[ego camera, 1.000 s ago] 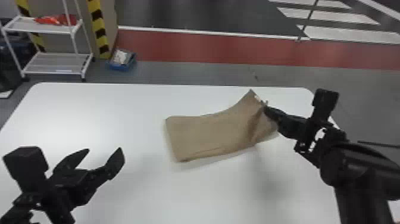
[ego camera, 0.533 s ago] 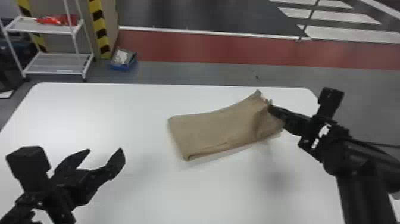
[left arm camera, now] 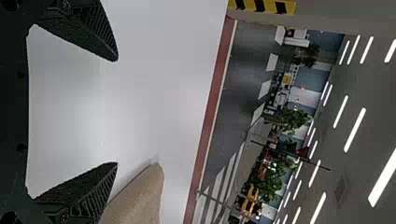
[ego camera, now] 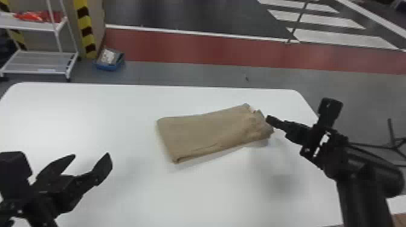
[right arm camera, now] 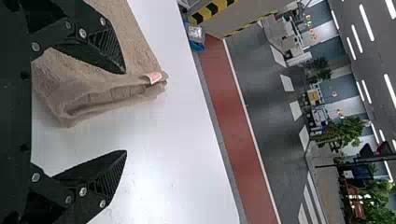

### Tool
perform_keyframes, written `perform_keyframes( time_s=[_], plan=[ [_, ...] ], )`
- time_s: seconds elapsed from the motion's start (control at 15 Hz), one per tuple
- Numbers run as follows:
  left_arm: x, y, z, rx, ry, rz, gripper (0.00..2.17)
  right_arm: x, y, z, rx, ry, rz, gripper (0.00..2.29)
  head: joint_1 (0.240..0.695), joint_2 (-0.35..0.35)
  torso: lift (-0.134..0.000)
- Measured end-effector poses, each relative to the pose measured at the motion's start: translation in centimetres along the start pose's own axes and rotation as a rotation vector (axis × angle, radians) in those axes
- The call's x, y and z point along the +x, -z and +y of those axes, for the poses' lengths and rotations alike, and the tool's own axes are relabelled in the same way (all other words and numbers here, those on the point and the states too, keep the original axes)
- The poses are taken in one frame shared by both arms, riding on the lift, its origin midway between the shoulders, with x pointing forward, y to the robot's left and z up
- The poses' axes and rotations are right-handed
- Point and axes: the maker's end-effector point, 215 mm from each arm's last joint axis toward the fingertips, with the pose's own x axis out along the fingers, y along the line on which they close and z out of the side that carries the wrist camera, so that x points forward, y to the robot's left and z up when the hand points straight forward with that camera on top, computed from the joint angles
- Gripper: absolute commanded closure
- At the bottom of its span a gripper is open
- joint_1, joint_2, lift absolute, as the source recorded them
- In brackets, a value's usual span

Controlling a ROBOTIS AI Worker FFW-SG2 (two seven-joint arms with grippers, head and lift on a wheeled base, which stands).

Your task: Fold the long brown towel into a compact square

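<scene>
Head view: brown towel (ego camera: pixel 205 132) mid-frame, folded flat-ish on white table (ego camera: pixel 196 193), right end rumpled.
Left gripper (ego camera: pixel 90 157): lower left, fingers spread, grasping nothing.
Right gripper (ego camera: pixel 269 119): right of centre, tips right by rumpled end; touching or not, can't tell from where I stand.
Right wrist view: right gripper (right arm camera: pixel 125 112) released, fingers wide apart, towel not clamped. Pale tag (right arm camera: pixel 154 77) at towel's end, upper left.
Behind table: white rack (ego camera: pixel 33 62), blue bin (ego camera: pixel 109 67), upper left.
</scene>
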Motion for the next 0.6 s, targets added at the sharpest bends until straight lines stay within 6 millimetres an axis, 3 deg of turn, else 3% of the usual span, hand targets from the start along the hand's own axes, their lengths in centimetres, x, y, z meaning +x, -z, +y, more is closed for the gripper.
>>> perform_keyframes(
  time_s=[0.27, 0.6],
  plan=[
    [0.8, 0.1, -0.8, 0.003, 0.020, 0.006, 0.08, 0.3, 1.2, -1.1, -0.027, 0.013, 0.031, 0.07, 0.695, -0.244, -0.123],
    [1.6, 0.0, -1.6, 0.009, 0.041, 0.007, 0.08, 1.2, 1.8, -0.3, -0.053, -0.012, 0.009, 0.16, 0.695, -0.245, -0.123]
  ],
)
